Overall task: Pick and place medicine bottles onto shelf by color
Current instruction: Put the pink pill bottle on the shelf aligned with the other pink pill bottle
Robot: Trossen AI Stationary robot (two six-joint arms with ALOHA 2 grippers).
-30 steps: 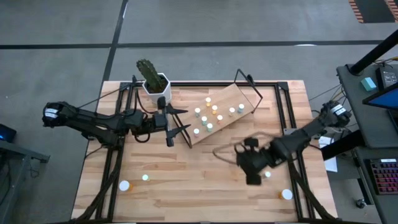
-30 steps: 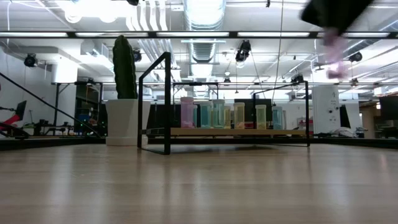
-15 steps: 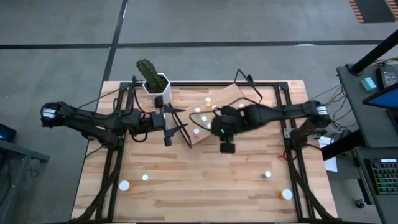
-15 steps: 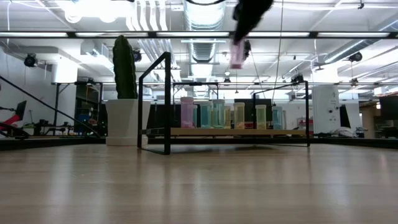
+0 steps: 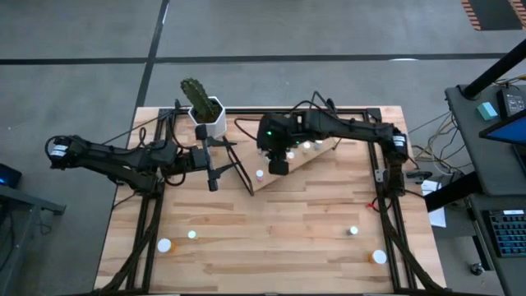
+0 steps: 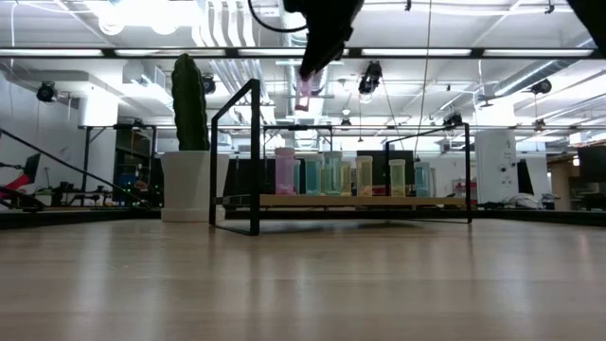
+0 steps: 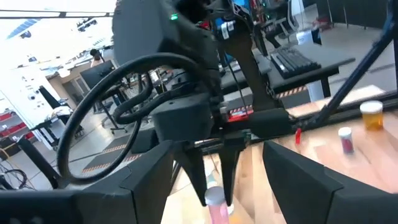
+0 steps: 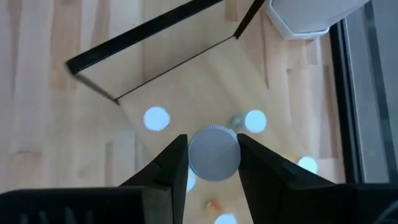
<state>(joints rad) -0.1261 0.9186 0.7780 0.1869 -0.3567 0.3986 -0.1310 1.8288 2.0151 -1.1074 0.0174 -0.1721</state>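
Observation:
The light-wood shelf [image 5: 316, 141] stands tilted on its black wire frame at the far middle of the table, with several small bottles [image 5: 260, 173] standing on it. My right gripper [image 5: 278, 164] hangs over the shelf's left end, shut on a white-capped, pink-bodied bottle [image 6: 305, 90]. My left gripper [image 5: 228, 158] is open and empty just left of the shelf, well above it. Loose bottles stand near the table's front: two at the left [image 5: 164, 245], two at the right [image 5: 353, 231]. My right gripper pinches the bottle at its top, by the sides of the white cap [image 8: 214, 154], between its two fingers [image 8: 171, 165]. The fingers come from above and point down. The bottle hangs below them, nearly upright, lifted clear above the shelf board and the bottles on it.
A white pot with a cactus [image 5: 205, 115] stands at the far edge, left of the shelf. The shelf's black wire frame [image 6: 254, 156] rises at its ends. The light plank tabletop [image 5: 271, 230] lies between the shelf and the front bottles.
My right gripper has swung from the table's near right toward the far left, carrying the bottle clear of the table, and now hangs over the shelf's left end. My left gripper has drawn back a little toward the table's left edge.

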